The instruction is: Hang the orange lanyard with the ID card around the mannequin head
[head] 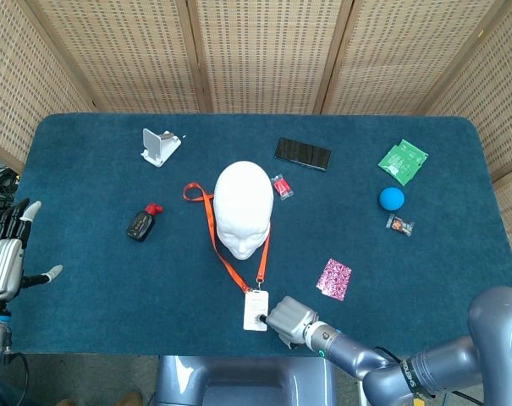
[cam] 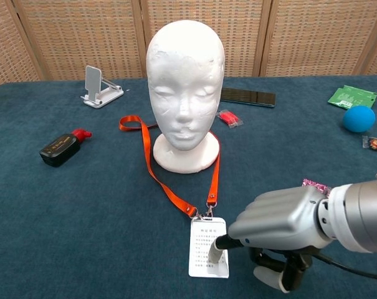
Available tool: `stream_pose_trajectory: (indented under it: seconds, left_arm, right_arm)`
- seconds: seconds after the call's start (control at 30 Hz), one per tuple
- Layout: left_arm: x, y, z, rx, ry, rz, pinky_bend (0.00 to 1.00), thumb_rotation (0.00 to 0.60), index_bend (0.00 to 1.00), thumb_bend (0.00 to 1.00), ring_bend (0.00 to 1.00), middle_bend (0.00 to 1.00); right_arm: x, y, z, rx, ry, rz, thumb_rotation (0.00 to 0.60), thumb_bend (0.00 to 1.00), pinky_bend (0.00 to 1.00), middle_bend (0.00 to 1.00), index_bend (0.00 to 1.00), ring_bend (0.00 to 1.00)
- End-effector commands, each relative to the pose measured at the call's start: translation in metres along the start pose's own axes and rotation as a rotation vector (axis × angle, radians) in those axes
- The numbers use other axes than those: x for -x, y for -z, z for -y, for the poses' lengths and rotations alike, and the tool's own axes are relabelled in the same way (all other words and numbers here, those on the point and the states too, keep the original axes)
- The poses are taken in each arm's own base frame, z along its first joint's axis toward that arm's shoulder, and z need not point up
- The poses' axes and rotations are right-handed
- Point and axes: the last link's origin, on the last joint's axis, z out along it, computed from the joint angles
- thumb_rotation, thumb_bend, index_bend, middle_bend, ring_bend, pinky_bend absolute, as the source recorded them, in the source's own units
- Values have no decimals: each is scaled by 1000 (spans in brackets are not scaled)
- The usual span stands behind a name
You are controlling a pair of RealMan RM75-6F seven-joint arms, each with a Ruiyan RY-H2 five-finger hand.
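The orange lanyard (cam: 165, 184) is a flat woven ribbon, thin and limp. I judge it nearly weightless and unable to hold any shape, so it will sag and fold wherever it is unsupported. It lies on the cloth in a long narrow loop that passes behind the base of the mannequin head (cam: 185, 75), its two runs meeting at a small metal clip at six o'clock of the head. Below the clip lies the ID card (cam: 208, 255), a stiff white rectangle with printed lines, flat on the table near the front edge. The card looks smooth and likely slippery under a fingertip; it is the only rigid part, so it, or the ribbon just above the clip, seems the best place to take hold.

The right hand (cam: 281, 221), at four o'clock of the card, drags it toward the front edge with one fingertip pressed on the card's lower face; its other fingers are curled beneath the grey shell. It presses on the card without gripping it. The left hand (head: 3, 249) hangs at the table's far left edge, fingers spread, holding nothing.

The head is matte white foam, egg-shaped on a round base, probably light enough to tip if the ribbon drags on it. The table (head: 86, 279) wears a dark blue napped cloth, which should resist sliding.
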Motion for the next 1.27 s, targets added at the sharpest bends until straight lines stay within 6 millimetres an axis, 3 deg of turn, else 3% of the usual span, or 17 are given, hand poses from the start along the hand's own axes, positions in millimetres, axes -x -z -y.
stream_pose_trajectory:
  seconds: [0.03,0.2,0.37,0.6,0.7,0.83,0.93,0.97,1.03,1.07,1.1,1.17,1.27]
  left_arm:
    - [0,0,-1,1,-1,0,0,600,0,0,0,0]
    - [1,1,-1,1,-2,-1,0,600,0,0,0,0]
    - [0,2,-1,3,-1,-4,0,600,0,0,0,0]
    - [-1,5,-1,11,1,-10,0,600,0,0,0,0]
    - [-2,8,-1,15,2,-14,0,600,0,0,0,0]
    - [-3,13,0,13,1,-23,0,600,0,0,0,0]
    - [-3,20,3,11,6,-38,0,600,0,0,0,0]
    - [-3,22,3,12,10,-44,0,600,0,0,0,0]
    - [-3,26,5,14,13,-54,0,600,0,0,0,0]
    - [-2,28,6,16,14,-58,0,600,0,0,0,0]
    - [-2,31,7,15,15,-60,0,600,0,0,0,0]
    - [0,34,8,16,14,-61,0,600,0,0,0,0]
    - [2,41,11,11,10,-54,0,600,0,0,0,0]
  right_arm:
    - [-2,8,-1,-7,13,-10,600,804,933,827,314,807]
    - [-13,21,-4,-20,11,-86,600,805,933,827,315,807]
    - [-25,42,-21,11,-1,-196,600,805,933,828,315,807]
    - [-27,81,-74,169,2,-317,600,805,933,827,328,807]
    - [-14,109,-113,295,4,-361,600,805,934,827,334,807]
    - [1,136,-147,410,-28,-436,600,793,931,811,335,800]
    - [23,161,-178,555,-150,-529,600,708,895,703,285,699]
    - [30,168,-183,589,-184,-559,600,601,831,610,234,609]
    - [43,177,-190,643,-225,-605,600,301,588,388,135,368]
    - [48,181,-192,661,-235,-629,600,131,377,244,78,202]
    - [54,186,-194,690,-253,-665,600,58,240,158,49,113]
    - [65,193,-192,709,-282,-707,600,0,23,22,5,2]
    - [82,205,-185,722,-334,-717,600,0,0,0,0,0]
